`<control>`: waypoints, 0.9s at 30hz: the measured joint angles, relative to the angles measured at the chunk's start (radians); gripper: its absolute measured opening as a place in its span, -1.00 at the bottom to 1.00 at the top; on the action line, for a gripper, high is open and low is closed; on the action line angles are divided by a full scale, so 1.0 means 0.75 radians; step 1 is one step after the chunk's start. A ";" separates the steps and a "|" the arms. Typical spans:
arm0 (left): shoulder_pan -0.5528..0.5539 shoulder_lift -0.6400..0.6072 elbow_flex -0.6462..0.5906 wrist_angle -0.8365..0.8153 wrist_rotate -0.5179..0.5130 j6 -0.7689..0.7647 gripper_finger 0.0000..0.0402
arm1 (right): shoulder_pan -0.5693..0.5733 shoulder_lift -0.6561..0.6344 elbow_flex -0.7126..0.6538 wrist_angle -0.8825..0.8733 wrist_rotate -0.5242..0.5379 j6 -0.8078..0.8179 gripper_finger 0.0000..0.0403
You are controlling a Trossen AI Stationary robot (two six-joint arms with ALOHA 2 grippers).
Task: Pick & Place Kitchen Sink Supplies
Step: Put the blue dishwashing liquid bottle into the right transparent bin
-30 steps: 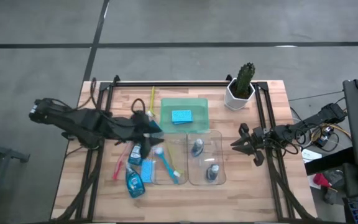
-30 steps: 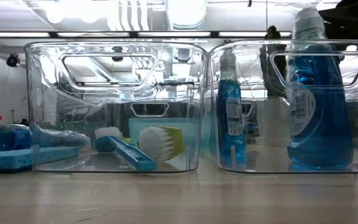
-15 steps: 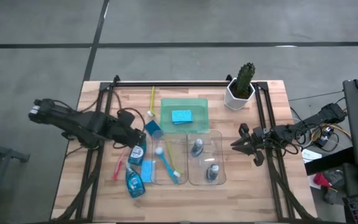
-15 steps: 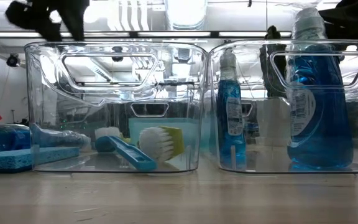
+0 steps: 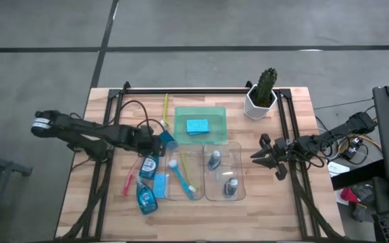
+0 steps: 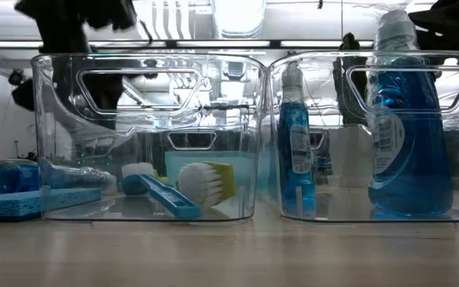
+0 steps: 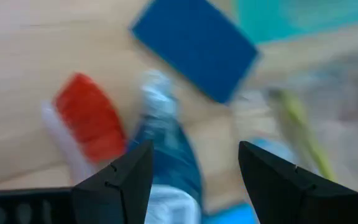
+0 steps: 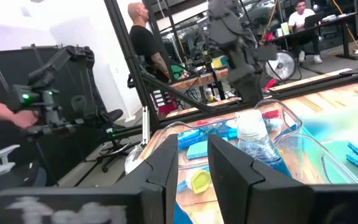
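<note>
My left gripper (image 5: 158,142) (image 7: 194,149) hangs open, fingers pointing down, above the white cap end of a small clear bottle of blue liquid (image 5: 148,164) (image 7: 166,149) that lies flat on the table left of the bins. Beside it lie a red brush (image 7: 89,121), a dark blue sponge (image 7: 194,53) and a second bottle (image 5: 145,197). The left clear bin (image 5: 169,183) holds a blue brush (image 6: 162,195) and a yellow-green brush. The right bin (image 5: 240,172) holds two upright bottles (image 6: 409,119). My right gripper (image 5: 255,155) (image 8: 193,155) waits right of the bins, slightly open, with nothing in it.
A green tray (image 5: 215,111) with a blue sponge (image 5: 196,126) sits behind the bins. A cactus in a white pot (image 5: 262,94) stands at the far right. A yellow-green brush (image 5: 165,108) lies left of the tray, and a light blue sponge (image 5: 159,182) by the left bin.
My left gripper has come down toward the bottle lying left of the bins and has rolled about its own axis, staying open. The things on the table have kept their places.
</note>
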 joint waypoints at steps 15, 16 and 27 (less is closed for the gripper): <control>0.120 -0.001 -0.115 0.217 0.039 0.364 0.12 | 0.000 0.000 0.000 0.000 0.000 -0.001 -0.68; 0.121 0.002 -0.115 0.209 0.039 0.382 0.12 | 0.000 0.000 0.000 0.000 0.000 -0.001 -0.68; 0.139 0.095 -0.207 0.316 0.100 0.511 0.12 | 0.000 0.000 0.000 0.000 0.000 0.000 -0.59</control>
